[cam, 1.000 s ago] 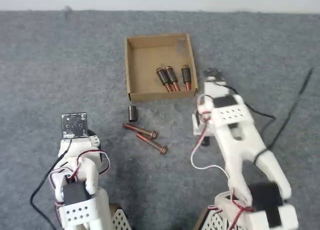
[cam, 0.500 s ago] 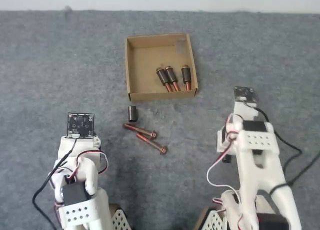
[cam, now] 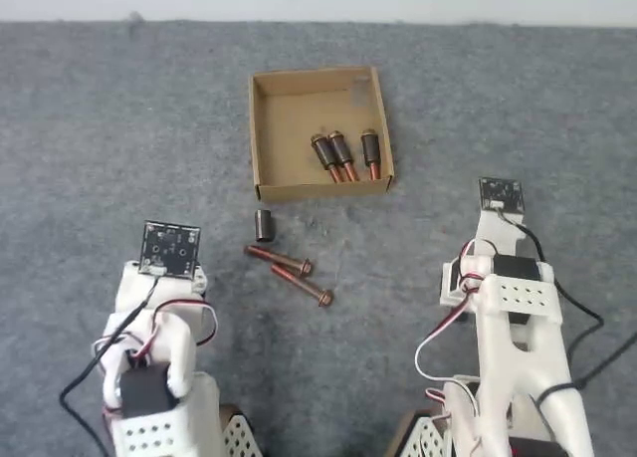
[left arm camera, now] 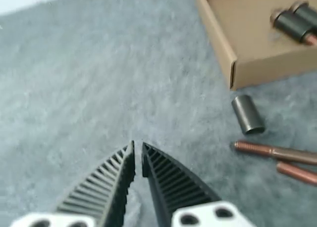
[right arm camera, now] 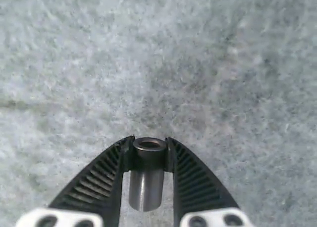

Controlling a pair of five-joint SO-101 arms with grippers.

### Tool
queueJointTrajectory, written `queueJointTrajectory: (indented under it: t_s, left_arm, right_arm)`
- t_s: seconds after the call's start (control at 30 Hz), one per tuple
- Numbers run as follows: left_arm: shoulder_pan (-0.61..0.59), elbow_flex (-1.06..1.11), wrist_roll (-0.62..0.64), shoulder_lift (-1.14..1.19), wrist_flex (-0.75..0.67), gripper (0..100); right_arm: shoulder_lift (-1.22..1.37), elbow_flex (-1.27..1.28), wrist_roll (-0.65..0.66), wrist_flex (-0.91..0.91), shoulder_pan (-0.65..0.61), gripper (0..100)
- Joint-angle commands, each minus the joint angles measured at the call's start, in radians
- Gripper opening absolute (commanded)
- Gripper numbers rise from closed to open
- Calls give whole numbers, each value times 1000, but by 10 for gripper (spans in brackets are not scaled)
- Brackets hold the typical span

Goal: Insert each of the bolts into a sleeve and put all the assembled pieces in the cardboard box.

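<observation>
Surface: grey carpet-like mat over the table, with a pale wall strip at its far edge.
Right fingers: the right gripper is clamped on the held sleeve, a dark tube with its hollow end outward. One ribbed finger presses each side, as the right wrist view shows, above bare mat.
Left fingers: the left gripper is closed to a thin slit with nothing in it.
Loose sleeve: the loose sleeve lies on the mat ahead of the left fingertips, off to one side and apart from them.
Bolts: the first bolt and second bolt lie slantwise side by side, near the loose sleeve.
Box: the cardboard box holds three assembled pieces against its near wall.
Layout: the high view places the left arm and right arm either side of the bolts.
</observation>
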Motion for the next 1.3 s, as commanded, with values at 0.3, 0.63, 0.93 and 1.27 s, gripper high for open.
queueJointTrajectory:
  t_s: [0.3, 0.63, 0.93, 1.27]
  left_arm:
    - [8, -407, -9, 310, 81, 23]
    - [83, -754, -15, 875, 95, 24]
    - [422, -848, -284, 1194, 256, 24]
    - [623, -848, -601, 1372, 252, 134]
  right_arm:
    - [-42, -8, 12, -25, 13, 6]
    - [-42, -8, 14, -25, 13, 6]
    - [-42, 8, 18, -50, 7, 6]
    - [-42, 8, 20, -59, 7, 6]
